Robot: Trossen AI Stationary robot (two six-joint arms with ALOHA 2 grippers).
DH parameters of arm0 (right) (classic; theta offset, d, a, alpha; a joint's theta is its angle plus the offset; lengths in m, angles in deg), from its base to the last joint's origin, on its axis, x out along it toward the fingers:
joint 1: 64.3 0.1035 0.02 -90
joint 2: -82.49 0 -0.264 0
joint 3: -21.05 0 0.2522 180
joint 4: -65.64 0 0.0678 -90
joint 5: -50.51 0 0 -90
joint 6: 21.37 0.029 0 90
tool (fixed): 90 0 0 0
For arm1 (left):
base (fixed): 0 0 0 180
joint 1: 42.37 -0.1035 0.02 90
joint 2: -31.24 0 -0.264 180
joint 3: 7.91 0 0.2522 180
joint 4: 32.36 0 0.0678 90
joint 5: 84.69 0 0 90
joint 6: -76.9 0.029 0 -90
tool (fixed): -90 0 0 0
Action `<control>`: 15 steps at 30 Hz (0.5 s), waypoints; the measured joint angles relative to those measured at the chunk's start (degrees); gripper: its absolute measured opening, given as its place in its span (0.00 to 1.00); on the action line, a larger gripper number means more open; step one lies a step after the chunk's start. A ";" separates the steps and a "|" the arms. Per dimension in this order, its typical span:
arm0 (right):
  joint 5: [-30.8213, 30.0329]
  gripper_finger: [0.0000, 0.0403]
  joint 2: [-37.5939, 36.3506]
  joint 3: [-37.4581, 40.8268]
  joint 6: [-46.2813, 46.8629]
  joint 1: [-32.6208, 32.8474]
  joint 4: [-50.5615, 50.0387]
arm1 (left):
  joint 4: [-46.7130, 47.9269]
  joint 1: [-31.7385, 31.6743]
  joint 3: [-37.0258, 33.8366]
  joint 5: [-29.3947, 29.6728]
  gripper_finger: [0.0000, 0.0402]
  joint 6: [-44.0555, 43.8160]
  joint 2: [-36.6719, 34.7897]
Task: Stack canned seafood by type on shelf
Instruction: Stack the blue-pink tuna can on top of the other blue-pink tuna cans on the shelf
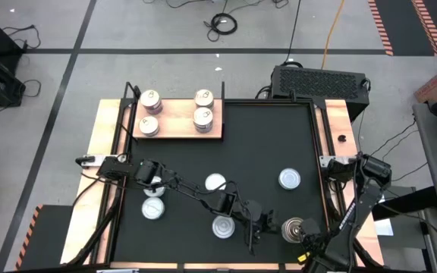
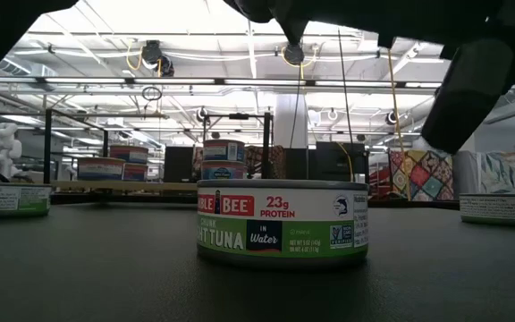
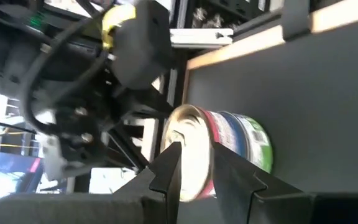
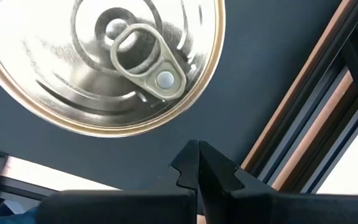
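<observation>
While several tins sit, some stacked, on the shelf (image 1: pixel 179 118) at the far-left corner of the black mat (image 1: pixel 264 144), five more lie loose on the mat nearer the robot. Left hand (image 1: pixel 258 227) is out over the mat, near side of the shelf, between a silver-lidded tin (image 1: pixel 223 226) and a gold-lidded tin (image 1: pixel 293 228). Its fingers (image 3: pixel 166 171) stand slightly apart, pointing at the gold-lidded tin's rim, not gripping. Right hand (image 4: pixel 197 163) hovers just beside the same tin, fingers pressed together, empty. A tuna tin (image 2: pixel 282 222) stands upright mid-mat.
</observation>
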 joint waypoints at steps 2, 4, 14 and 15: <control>-0.02 0.00 0.00 -0.01 -0.03 -0.24 -0.01 | -0.86 -0.06 0.18 -1.26 0.22 0.10 0.00; -0.03 0.00 0.00 0.00 -0.07 -0.51 0.00 | -1.09 -0.21 2.02 -2.15 0.22 0.02 1.16; -0.34 0.00 -0.02 -0.01 -0.19 -1.22 2.24 | 2.99 -0.70 11.63 0.69 0.22 0.14 8.79; -0.37 0.00 -0.02 -0.01 -0.19 -1.27 2.34 | 2.90 -0.74 11.69 0.72 0.22 0.08 8.90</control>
